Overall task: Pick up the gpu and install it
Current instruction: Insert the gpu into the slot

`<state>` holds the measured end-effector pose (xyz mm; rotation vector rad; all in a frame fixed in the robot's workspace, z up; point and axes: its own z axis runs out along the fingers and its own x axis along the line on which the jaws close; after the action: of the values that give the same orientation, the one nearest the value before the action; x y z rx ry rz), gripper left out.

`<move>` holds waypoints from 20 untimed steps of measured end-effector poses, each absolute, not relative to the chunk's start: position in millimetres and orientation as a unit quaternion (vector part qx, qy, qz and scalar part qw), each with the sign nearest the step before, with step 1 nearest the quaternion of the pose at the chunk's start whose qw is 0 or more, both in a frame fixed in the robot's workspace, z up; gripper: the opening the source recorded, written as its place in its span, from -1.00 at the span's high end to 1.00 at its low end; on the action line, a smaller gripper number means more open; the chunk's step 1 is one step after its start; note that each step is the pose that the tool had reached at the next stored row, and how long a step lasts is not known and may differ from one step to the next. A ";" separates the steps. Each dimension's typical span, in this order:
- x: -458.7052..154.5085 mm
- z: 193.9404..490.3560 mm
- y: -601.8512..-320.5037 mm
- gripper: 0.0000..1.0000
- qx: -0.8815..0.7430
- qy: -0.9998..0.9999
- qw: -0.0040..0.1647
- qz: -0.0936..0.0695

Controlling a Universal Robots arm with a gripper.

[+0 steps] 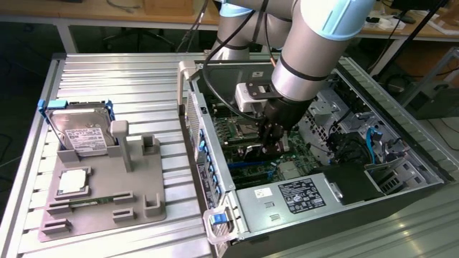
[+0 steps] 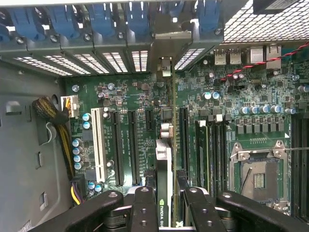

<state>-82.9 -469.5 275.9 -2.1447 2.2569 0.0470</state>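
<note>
On the slatted table [image 1: 115, 75], the parts fixture [image 1: 100, 215] lies at the exterior view's left and the open computer case [image 1: 192, 115] at its right. The hard drive [image 1: 83, 134] stands upright in the fixture, behind the flat-lying CPU [image 1: 73, 181]. Inside the case, the gripper [image 2: 164, 198] clasps the gpu [image 2: 163, 154] edge-on over the motherboard [image 2: 145, 96], between expansion slots.

Only legible txt: "NVIDIA" logo on gpu [image 2: 163, 193] edge; other labels unreadable.
</note>
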 end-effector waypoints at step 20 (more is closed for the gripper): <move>-82.5 266.2 -469.5 0.47 -0.688 0.725 0.010 0.025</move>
<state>-82.5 -469.5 266.2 -2.1498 2.2631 0.0769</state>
